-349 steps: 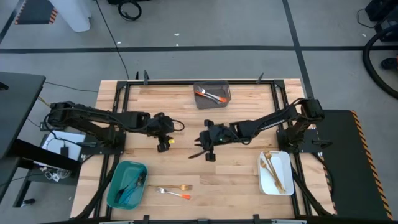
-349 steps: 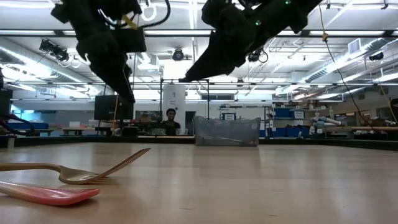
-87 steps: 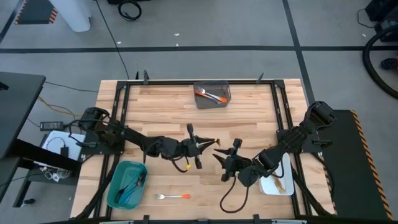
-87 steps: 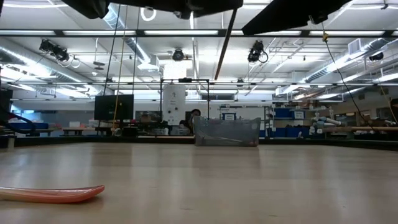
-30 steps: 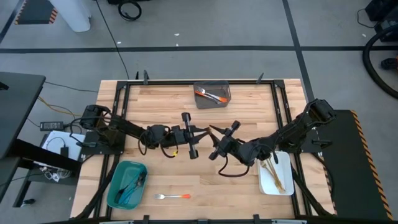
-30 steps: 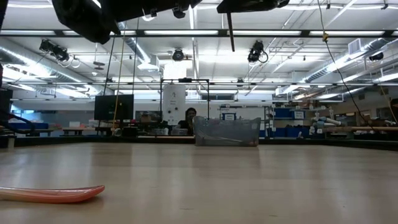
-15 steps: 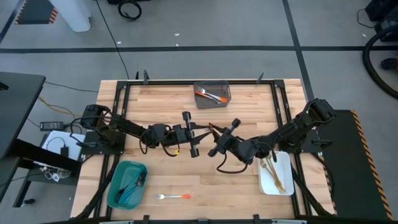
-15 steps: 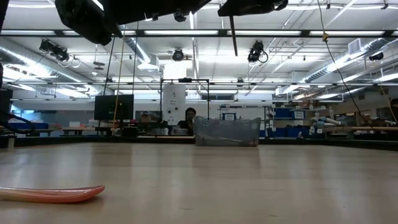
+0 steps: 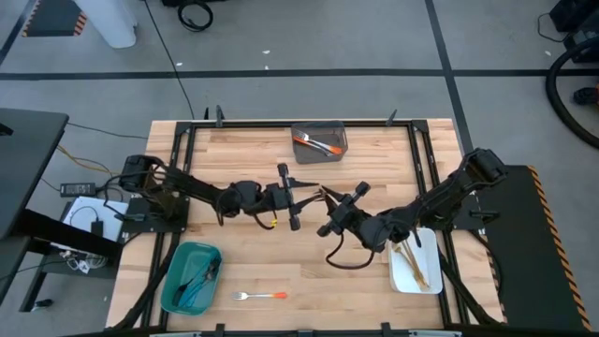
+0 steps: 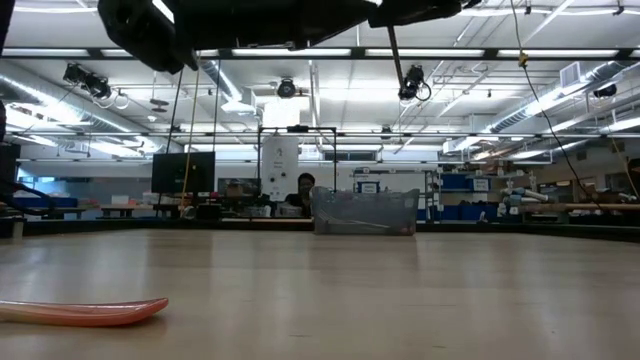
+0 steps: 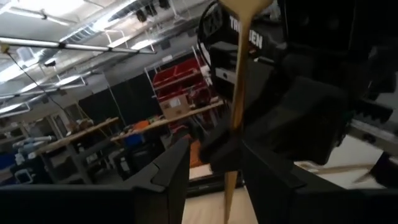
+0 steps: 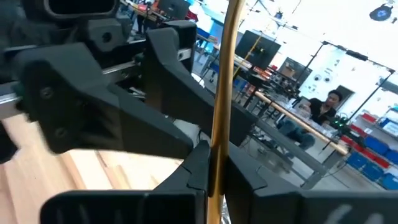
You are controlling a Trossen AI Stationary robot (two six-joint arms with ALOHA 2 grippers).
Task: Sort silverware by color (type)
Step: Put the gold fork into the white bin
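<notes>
Handoff is going through mid-table: left gripper point(image 9: 293, 197) is now spreading, no longer pinching the gold utensil point(image 12: 222, 93), while right gripper point(image 9: 339, 212) is clamping it between its fingers. Gold piece is heading to the white bin point(image 9: 415, 262) behind the right gripper.

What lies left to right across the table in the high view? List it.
Teal bin → orange-handled fork → left gripper → grey bin → right gripper → white bin.
</notes>
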